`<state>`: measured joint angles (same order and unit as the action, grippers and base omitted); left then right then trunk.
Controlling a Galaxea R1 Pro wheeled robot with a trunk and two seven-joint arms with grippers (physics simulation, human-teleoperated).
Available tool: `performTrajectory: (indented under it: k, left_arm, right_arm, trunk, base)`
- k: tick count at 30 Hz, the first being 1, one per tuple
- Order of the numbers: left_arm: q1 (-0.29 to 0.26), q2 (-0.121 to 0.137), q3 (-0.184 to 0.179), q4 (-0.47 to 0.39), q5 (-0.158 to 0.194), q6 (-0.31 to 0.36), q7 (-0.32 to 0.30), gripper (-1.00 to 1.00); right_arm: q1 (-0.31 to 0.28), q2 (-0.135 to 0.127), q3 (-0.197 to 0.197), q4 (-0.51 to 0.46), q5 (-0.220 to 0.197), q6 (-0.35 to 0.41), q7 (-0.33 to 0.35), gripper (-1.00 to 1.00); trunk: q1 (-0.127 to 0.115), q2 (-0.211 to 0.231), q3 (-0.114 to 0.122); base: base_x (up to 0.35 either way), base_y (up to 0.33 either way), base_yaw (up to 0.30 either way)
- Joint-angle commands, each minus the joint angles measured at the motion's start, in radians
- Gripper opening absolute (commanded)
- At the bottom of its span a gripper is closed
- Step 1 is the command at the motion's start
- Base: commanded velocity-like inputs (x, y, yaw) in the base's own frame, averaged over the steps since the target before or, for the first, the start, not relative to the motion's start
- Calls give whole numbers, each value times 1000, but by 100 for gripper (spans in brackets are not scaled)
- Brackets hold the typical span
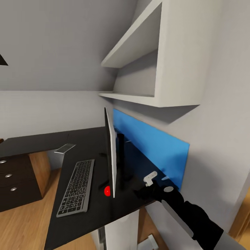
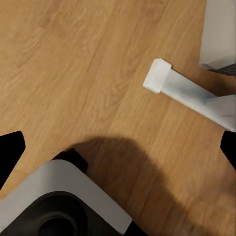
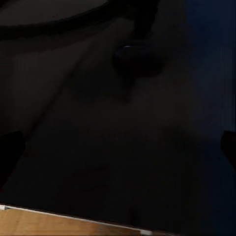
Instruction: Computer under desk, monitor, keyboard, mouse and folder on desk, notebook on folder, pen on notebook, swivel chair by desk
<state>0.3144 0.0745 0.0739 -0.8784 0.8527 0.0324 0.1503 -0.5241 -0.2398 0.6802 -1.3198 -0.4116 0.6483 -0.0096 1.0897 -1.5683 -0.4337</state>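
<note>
Black desk (image 1: pixel 83 215) with white legs, running along a wall with a long blue panel (image 1: pixel 152 146) and white shelves (image 1: pixel 139 69) above. Monitor (image 1: pixel 110 152) upright on the desk, seen edge-on, black front toward the keyboard, light grey back toward the blue panel, red dot (image 1: pixel 107 190) at its lower corner. Keyboard (image 1: pixel 76 187) flat on the desk, just beside the monitor's front, long side parallel to the screen. Small flat grey item (image 1: pixel 65 148) beyond the keyboard's far end, possibly a phone or pad; too small to tell. Drawer unit (image 1: pixel 14 180) with round silver knobs under the desk's far wing.

Right gripper (image 1: pixel 152 178) over the desk surface behind the monitor, near the blue panel. In the right wrist view, dark desktop (image 3: pixel 98 162) and a rounded dark shape (image 3: pixel 137 59), perhaps the mouse; fingertips at the frame's edges, spread wide, nothing between them.

In the left wrist view, wooden floor (image 2: pixel 73 73), a white leg (image 2: pixel 187 93), and the left gripper's dark fingertips (image 2: pixel 10 152) wide apart, holding nothing.
</note>
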Motion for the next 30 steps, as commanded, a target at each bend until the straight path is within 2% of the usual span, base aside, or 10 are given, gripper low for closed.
performTrajectory:
  k: [1,5,7,9,10,17,19,23,24,30]
  left_arm:
    - [9,0,0,1,9,2,4,100]
    - [28,-3,0,8,9,-15,4,100]
    - [37,-8,0,71,11,-59,1,100]
    - [39,-10,4,136,18,-110,-34,100]
    - [39,-11,21,178,58,-151,-101,100]
    - [38,-12,26,188,69,-161,-115,100]
    - [38,-12,27,189,72,-163,-116,100]
    - [38,-12,27,190,72,-163,-117,100]
    - [38,-12,27,190,72,-163,-117,100]
    - [38,-12,27,190,72,-163,-117,100]
  right_arm:
    - [-3,0,1,6,-1,3,0,100]
    - [-6,1,1,15,-2,2,0,100]
    - [-7,2,3,18,-2,2,1,100]
    - [-7,3,5,18,-3,3,1,100]
    - [-7,4,10,19,-4,6,2,100]
    - [-7,5,12,19,-4,9,2,100]
    - [-8,-10,13,19,8,5,74,100]
    - [-9,-14,11,28,100,3,142,100]
    - [-10,-14,6,57,165,-6,216,100]
    - [-11,-14,0,111,254,-51,306,100]
  trunk:
    - [0,-1,-1]
    - [0,-1,-1]
    - [0,-1,-1]
    - [0,-1,-1]
    - [0,-1,-1]
    - [0,-1,-1]
    - [0,-1,-1]
    - [0,-1,-1]
    - [0,-1,-1]
    - [0,-1,-1]
  base:
    - [221,-141,0]
    - [241,-185,0]
    - [149,-136,0]
    - [69,-63,0]
    - [9,-8,24]
    - [2,-2,149]
    - [0,0,194]
    - [0,0,194]
    - [0,0,190]
    - [0,0,182]
